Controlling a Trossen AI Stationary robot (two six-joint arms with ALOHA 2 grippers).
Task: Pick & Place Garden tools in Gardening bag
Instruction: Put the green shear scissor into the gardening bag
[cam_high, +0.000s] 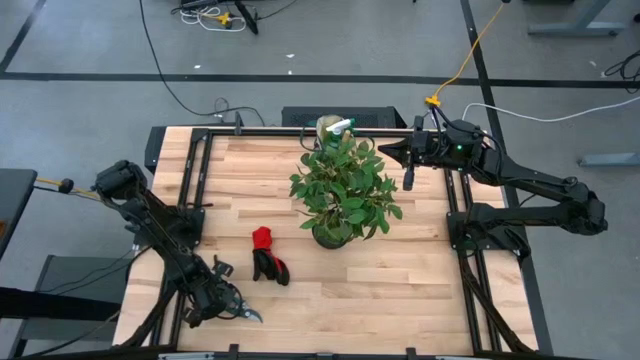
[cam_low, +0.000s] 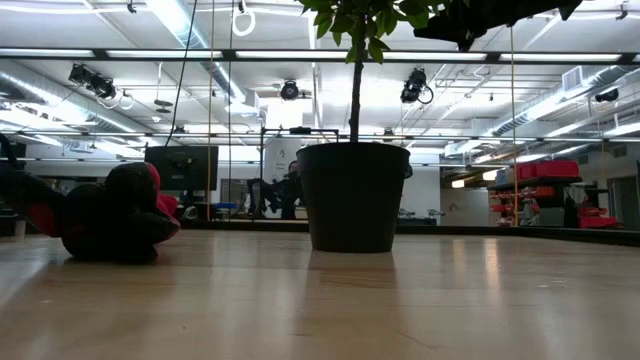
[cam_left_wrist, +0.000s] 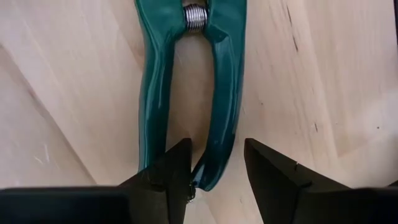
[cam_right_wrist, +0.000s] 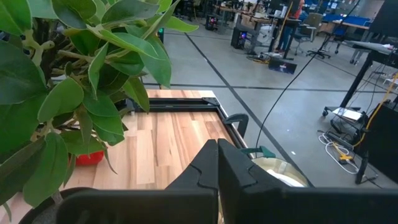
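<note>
Overhead and table-level views share the potted plant.

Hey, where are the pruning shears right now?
In the high view, the pruning shears lie near the table's front left corner at the left gripper, just forward of the gloves.

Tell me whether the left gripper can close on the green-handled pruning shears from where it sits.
Probably yes. The left gripper is open, with one handle of the green-handled pruning shears lying between its fingers on bare wood; nothing blocks it.
</note>
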